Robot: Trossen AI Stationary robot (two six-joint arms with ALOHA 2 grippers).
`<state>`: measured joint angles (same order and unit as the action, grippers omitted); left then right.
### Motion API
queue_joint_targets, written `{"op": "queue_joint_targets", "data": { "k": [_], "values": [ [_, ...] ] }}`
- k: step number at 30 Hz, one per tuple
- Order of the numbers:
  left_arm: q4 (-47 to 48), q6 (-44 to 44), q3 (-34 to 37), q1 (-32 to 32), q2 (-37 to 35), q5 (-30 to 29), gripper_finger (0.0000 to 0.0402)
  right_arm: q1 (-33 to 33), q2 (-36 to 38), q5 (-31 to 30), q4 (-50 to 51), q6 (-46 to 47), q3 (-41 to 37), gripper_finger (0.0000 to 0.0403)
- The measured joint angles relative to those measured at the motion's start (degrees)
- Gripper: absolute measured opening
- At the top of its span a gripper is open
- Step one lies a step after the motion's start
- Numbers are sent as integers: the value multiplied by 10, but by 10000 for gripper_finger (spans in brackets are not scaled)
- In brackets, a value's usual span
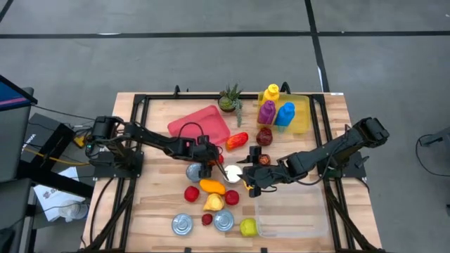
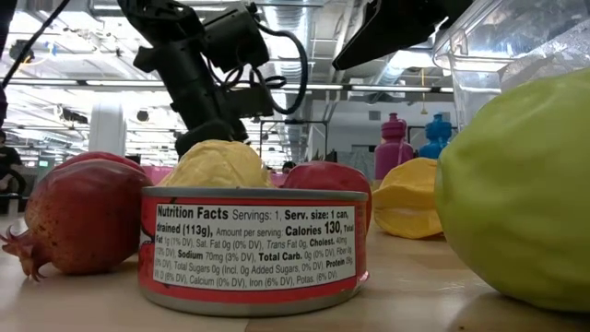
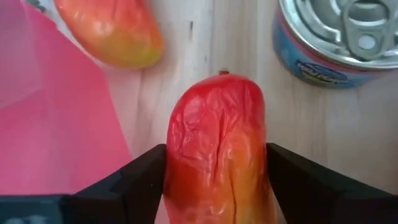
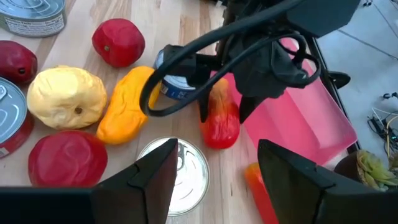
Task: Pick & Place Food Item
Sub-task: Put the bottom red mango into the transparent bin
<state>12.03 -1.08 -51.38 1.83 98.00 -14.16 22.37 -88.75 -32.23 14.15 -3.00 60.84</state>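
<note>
The wrinkled red-orange pepper [image 3: 216, 149] lies mid-table between the left gripper's [image 1: 209, 166] fingers, beside the pink plastic tray [image 1: 202, 124], with a blue-labelled tin can [image 3: 339, 43] just beside it.

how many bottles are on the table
3, all in the yellow bin at the far right: a yellow bottle, a purple bottle and a blue bottle. None seems hidden.
</note>
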Motion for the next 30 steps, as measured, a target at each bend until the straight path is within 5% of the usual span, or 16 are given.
{"op": "queue_joint_targets", "data": {
  "k": [6, 15, 24, 30],
  "values": [
    [-8, 1, 0, 0, -23, -11, 200, 0, 0, 0, -4, 0, 0, 212],
    [-26, 2, 2, 11, -114, -57, 200, 0, 0, 0, -35, 1, 0, 212],
    [-203, -1, 115, 11, -264, -54, 197, 0, -1, 0, -149, -21, -8, 212],
    [-354, -1, 212, 11, -329, -32, 196, -11, -1, 12, -344, -80, -59, 212]
  ]
}}
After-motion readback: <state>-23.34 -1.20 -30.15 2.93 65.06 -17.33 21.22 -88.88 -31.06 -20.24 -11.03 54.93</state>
